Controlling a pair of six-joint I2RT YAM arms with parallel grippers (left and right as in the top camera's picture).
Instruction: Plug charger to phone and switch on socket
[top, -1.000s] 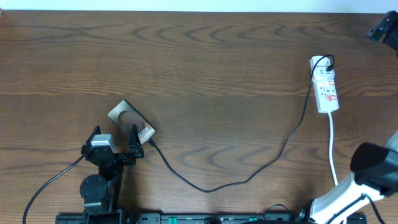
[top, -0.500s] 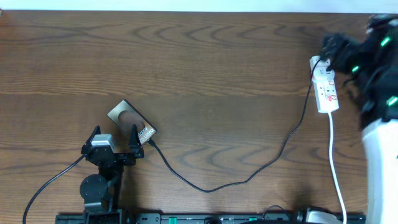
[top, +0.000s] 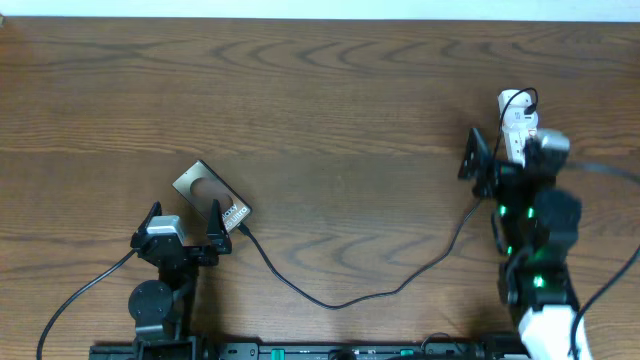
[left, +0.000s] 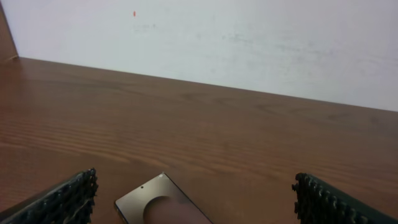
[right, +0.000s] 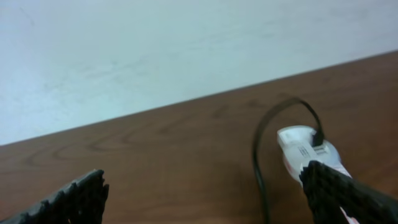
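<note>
the left claw (top: 183, 224) is raised at the near left of the bench (top: 330, 90), fingers spread wide with nothing between them, and it faces the phone (top: 210, 196), which lies flat and skewed just ahead; the left wrist view shows the phone's top corner centred between the two pads, so this arm looks posed either to steady the handset or to wait clear of it. from the phone's near end the charger (top: 340, 300) runs rightward in a slack sag across the bench, then climbs toward the far right. its small tip lies against the phone's short edge, but whether it is seated in the port is too small to tell. the slack suggests the cable is not pulling on the phone. further right, the right claw (top: 507, 152) hovers above the socket (top: 515, 108), also spread and holding nothing; the arm covers most of the strip, leaving only its far end with the black plug visible. in the right wrist view that end sits close to the right-hand pad, off centre. i judge the arm is lining up to press the switch, and it needs to shift sideways first.
</note>
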